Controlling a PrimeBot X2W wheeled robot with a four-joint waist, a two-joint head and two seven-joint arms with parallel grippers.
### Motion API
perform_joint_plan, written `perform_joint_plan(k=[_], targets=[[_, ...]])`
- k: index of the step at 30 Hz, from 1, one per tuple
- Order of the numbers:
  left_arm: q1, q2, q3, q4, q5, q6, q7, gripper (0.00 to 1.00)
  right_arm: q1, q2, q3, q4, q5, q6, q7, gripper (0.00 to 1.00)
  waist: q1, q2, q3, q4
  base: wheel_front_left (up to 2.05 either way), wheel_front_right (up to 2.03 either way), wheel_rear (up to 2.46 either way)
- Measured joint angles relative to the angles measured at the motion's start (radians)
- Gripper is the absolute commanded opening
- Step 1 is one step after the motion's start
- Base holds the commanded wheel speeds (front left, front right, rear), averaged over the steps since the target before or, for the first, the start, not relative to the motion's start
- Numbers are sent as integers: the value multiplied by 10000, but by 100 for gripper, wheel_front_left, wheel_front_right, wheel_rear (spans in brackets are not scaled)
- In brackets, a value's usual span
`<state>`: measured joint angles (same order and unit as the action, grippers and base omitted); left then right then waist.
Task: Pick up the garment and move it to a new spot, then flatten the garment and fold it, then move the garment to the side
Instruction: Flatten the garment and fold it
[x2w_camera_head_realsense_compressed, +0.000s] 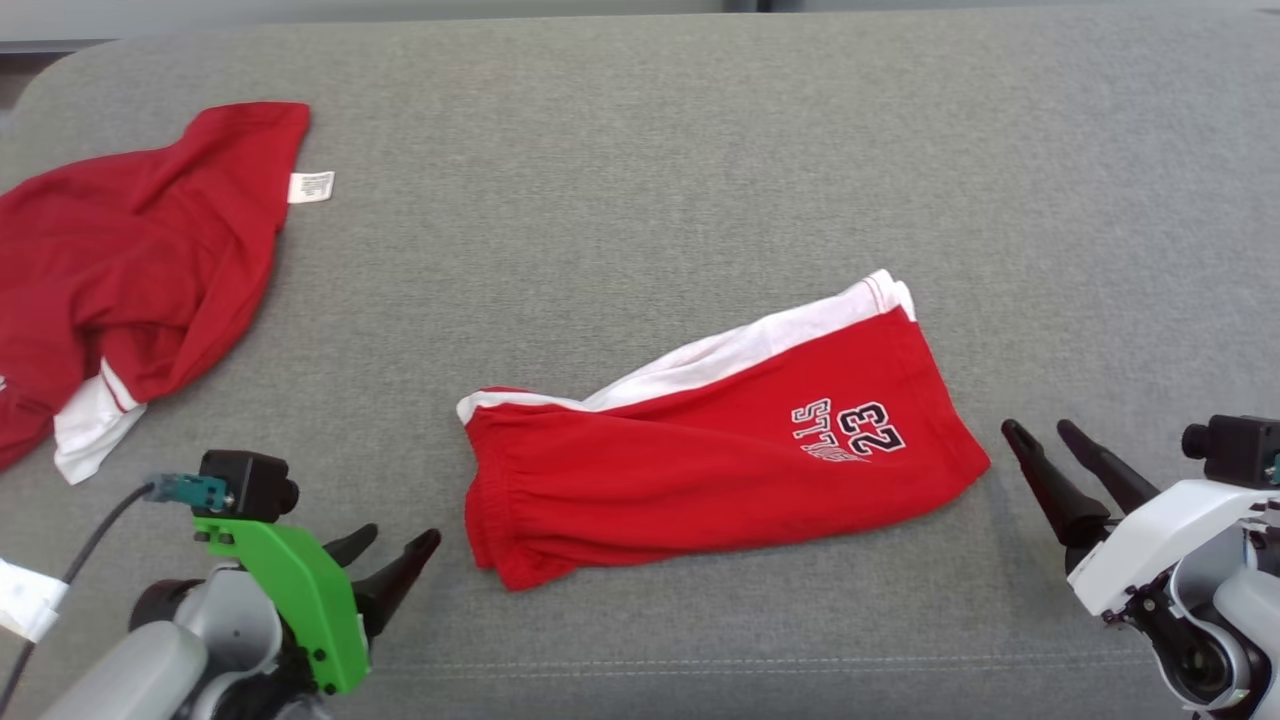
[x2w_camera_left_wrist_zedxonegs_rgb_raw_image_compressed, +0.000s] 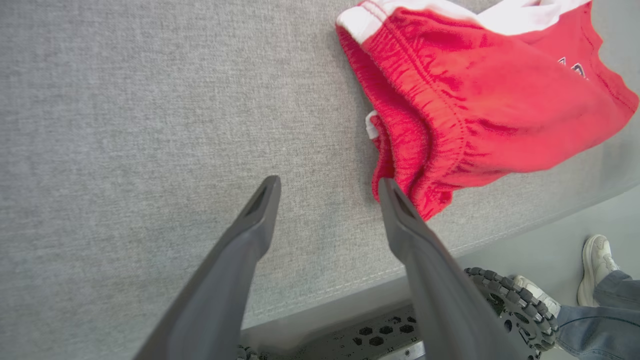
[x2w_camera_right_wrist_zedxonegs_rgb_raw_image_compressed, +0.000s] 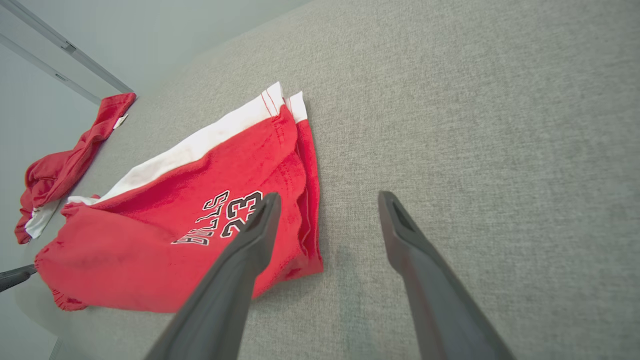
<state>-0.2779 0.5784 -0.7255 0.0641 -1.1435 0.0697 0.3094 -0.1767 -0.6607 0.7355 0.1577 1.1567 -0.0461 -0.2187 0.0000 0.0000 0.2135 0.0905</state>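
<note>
Red shorts (x2w_camera_head_realsense_compressed: 720, 450), white side stripe, number 23 printed on one leg. They lay folded and fairly flat near the middle of the grey cloth-covered table (x2w_camera_head_realsense_compressed: 640, 150), with the waistband toward the robot's left and the leg hems toward its right.

The left gripper (x2w_camera_head_realsense_compressed: 400, 537) had its fingers spread wide and held nothing; it was near the waistband end.

The right gripper (x2w_camera_head_realsense_compressed: 1038, 428) also had its fingers spread wide and held nothing; it was just beside the hem end, apart from the cloth.

A second red garment (x2w_camera_head_realsense_compressed: 130, 270), with white trim and a white label, lay crumpled at the table's far left, well apart from the shorts.

A pale shoe (x2w_camera_left_wrist_zedxonegs_rgb_raw_image_compressed: 597, 260) and a denim trouser leg of a person stood on the floor beside the table edge.
</note>
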Motion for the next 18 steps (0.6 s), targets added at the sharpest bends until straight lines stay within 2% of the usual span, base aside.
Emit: perform_joint_plan(k=[3, 13, 18], targets=[[81, -299, 8, -105, 33, 88, -374, 100, -40, -59, -73, 52, 38, 0, 58, 100, 0, 0, -56, 174, 0, 0, 0], [288, -1185, 8, -272, 1373, 255, -2514, 100, -500, -199, -82, 625, 153, -17, 807, 100, 0, 0, -157, 1096, 0, 0, 0], [603, -1415, 86, -222, 2025, 290, -3647, 100, -580, -280, -42, 1087, 320, -84, 1256, 100, 0, 0, -160, 1542, 0, 0, 0]])
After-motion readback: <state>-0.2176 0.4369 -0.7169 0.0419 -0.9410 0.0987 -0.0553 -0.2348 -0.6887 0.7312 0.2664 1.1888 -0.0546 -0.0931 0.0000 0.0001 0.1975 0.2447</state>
